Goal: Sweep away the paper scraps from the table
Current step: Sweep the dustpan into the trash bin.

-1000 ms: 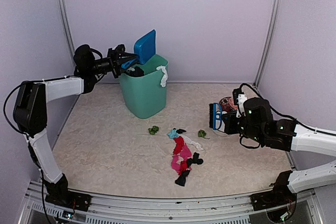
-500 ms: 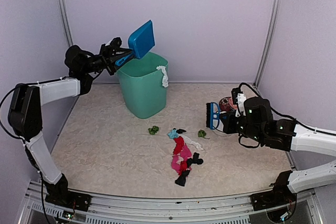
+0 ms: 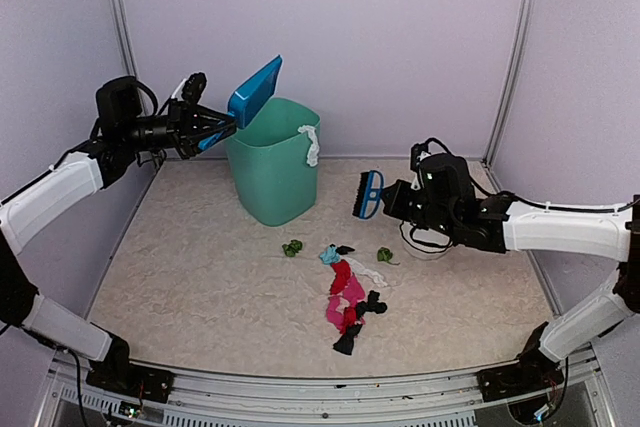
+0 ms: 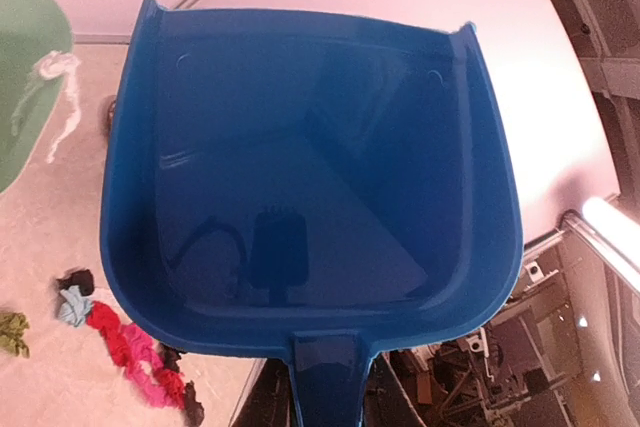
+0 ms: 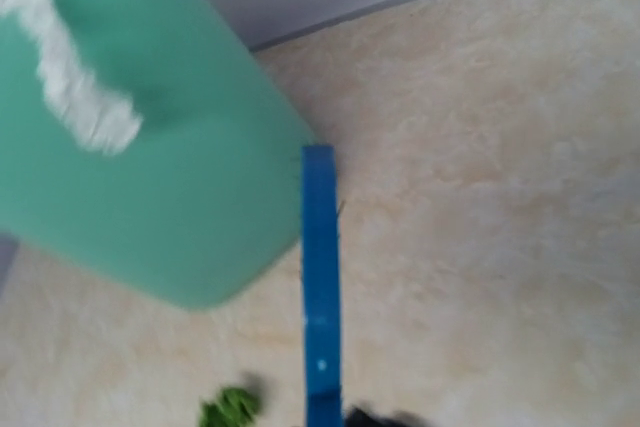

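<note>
The paper scraps (image 3: 345, 299) lie in a pink, red, black and white clump on the table (image 3: 200, 277), with a green bit (image 3: 291, 247) to its left and another (image 3: 384, 255) to its right. My left gripper (image 3: 214, 128) is shut on the handle of the blue dustpan (image 3: 255, 90), held tilted in the air just left of the green bin (image 3: 272, 175). In the left wrist view the dustpan (image 4: 310, 177) is bare inside. My right gripper (image 3: 392, 201) is shut on the blue brush (image 3: 368, 195), above the table right of the bin; its fingers are hidden in its wrist view.
A white paper strip (image 3: 311, 144) hangs over the bin's rim. The right wrist view shows the brush (image 5: 321, 287) edge-on beside the bin (image 5: 150, 167), with a green bit (image 5: 230, 409) below. Walls close in the back and sides.
My left arm has pulled the dustpan up and back to the left, off the bin's mouth. My right arm has carried the brush leftward and up, towards the bin.
</note>
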